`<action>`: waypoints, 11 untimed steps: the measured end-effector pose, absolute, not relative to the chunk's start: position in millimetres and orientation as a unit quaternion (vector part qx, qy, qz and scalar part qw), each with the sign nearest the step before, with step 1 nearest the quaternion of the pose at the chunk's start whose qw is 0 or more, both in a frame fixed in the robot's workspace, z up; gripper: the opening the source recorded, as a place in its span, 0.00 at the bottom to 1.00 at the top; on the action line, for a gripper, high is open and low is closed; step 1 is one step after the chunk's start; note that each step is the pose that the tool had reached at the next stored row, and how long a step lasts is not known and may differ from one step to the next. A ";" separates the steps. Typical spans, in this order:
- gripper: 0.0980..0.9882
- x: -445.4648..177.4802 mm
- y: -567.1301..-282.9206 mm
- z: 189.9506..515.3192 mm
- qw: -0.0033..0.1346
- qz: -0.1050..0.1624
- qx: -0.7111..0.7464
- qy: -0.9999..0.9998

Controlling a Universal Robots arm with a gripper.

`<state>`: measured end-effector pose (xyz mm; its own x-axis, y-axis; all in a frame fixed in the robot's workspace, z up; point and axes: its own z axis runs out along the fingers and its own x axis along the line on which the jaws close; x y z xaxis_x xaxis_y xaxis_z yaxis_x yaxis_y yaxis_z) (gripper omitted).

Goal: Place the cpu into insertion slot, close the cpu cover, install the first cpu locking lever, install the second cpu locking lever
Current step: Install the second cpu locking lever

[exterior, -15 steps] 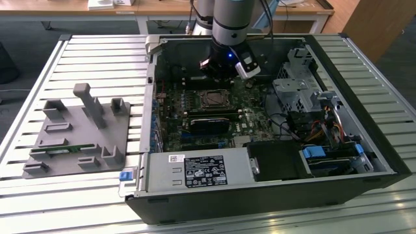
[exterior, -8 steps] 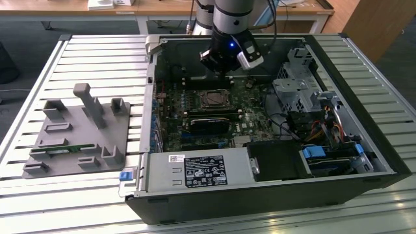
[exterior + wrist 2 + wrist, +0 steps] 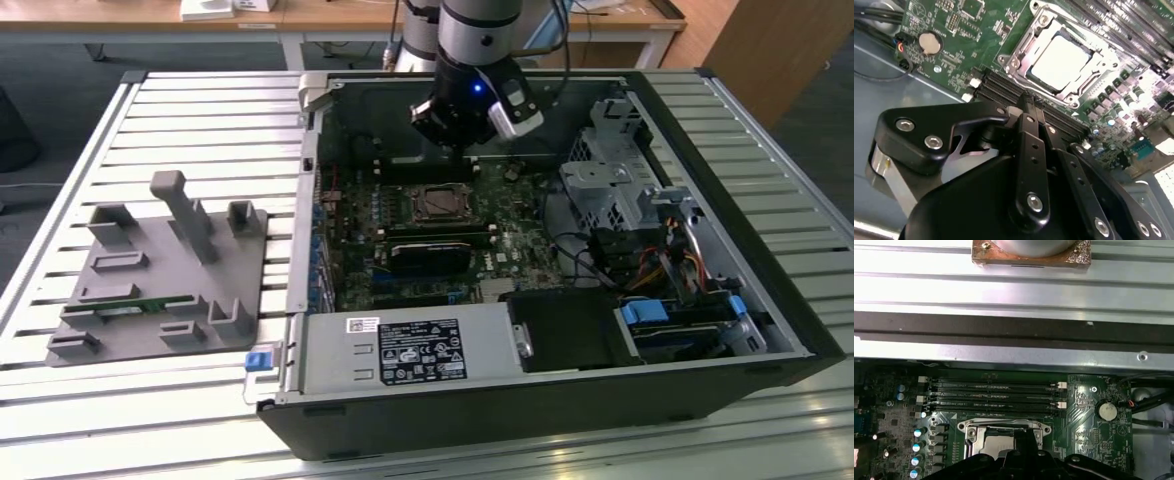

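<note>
We hold our gripper (image 3: 1030,102) empty, fingers pressed together, just short of the cpu (image 3: 1060,62) seated under its cpu cover (image 3: 1019,52).

Even daylight is filling the exterior view; the slatted table (image 3: 160,120) is reflecting pale bands, while the interior of the computer case (image 3: 747,370) is lying in shade. A small blue light is glowing on the arm's wrist (image 3: 475,88). In the second wrist view, glare is washing out the cpu (image 3: 1060,57) and the board's far corner, and the near gripper (image 3: 1029,102) body is appearing soft and dark. In the first wrist view, the metal slats (image 3: 1004,275) are overexposing to near white, while the motherboard (image 3: 1089,430) below is staying dim yet sharp. Straight edges are bowing slightly toward the frame borders.
</note>
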<state>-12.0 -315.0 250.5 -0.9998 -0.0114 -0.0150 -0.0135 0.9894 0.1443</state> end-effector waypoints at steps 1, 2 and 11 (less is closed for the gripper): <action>0.01 -12.0 -316.2 250.3 0.007 0.072 -0.006 0.997; 0.01 -12.0 -317.3 250.1 0.007 0.072 -0.006 0.997; 0.01 -12.0 -331.9 249.2 0.007 0.066 -0.006 0.998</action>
<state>-12.0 -331.9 249.2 -0.9998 -0.0117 -0.0147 -0.0135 0.9911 0.1326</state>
